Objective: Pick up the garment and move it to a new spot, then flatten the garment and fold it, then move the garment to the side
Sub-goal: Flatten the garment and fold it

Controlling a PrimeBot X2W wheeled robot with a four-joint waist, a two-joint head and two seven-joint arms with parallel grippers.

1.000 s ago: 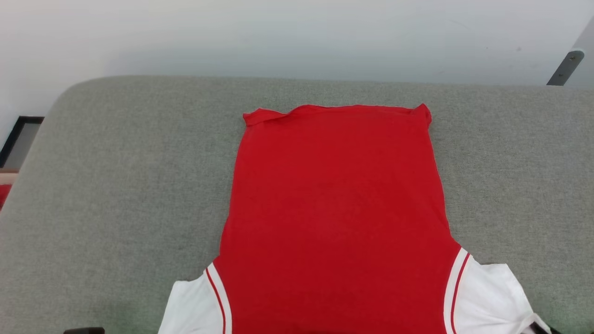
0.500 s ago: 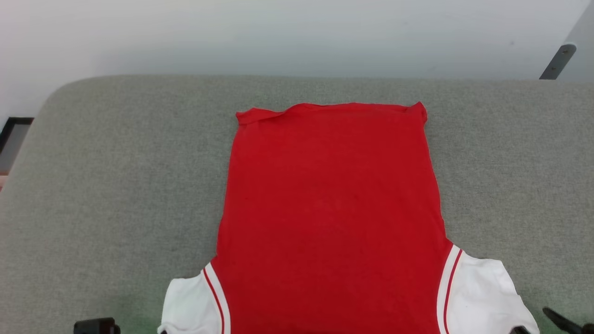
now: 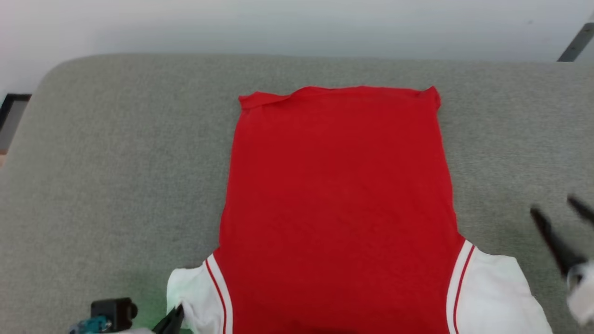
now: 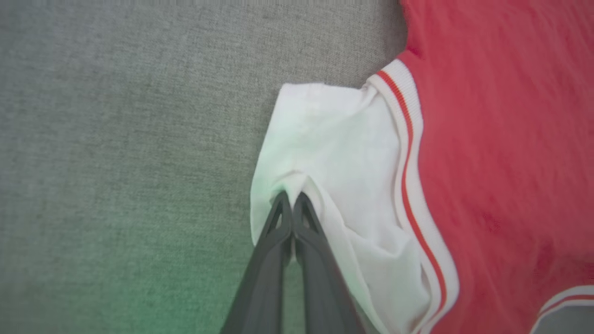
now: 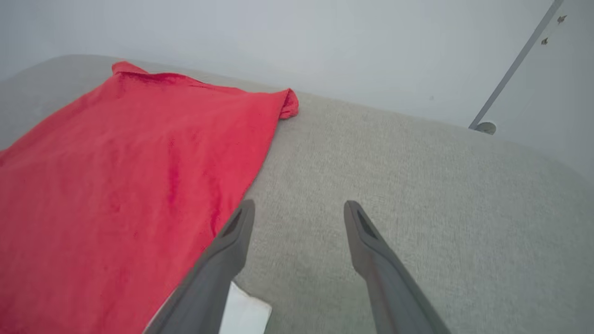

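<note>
The garment [image 3: 338, 185] lies spread back-up on the grey cushion, red body flat, hem at the far end and white sleeves at the near end. My left gripper [image 3: 172, 321] sits at the near left corner. In the left wrist view my left gripper [image 4: 291, 198] is shut on a pinched fold of the white left sleeve [image 4: 334, 139]. My right gripper [image 3: 559, 213] hangs blurred above the cushion, right of the right sleeve [image 3: 492, 287]. In the right wrist view my right gripper [image 5: 299, 206] is open with nothing between its fingers, beside the garment's [image 5: 116, 162] edge.
The grey cushion [image 3: 116, 162] ends in a rounded far edge against a white wall. A metal bracket [image 3: 576, 44] is on the wall at the far right. A dark frame [image 3: 11, 111] shows past the left edge.
My right gripper has opened, let go of the right sleeve and risen to the right. The left gripper stays shut on the left sleeve. The camera has shifted.
</note>
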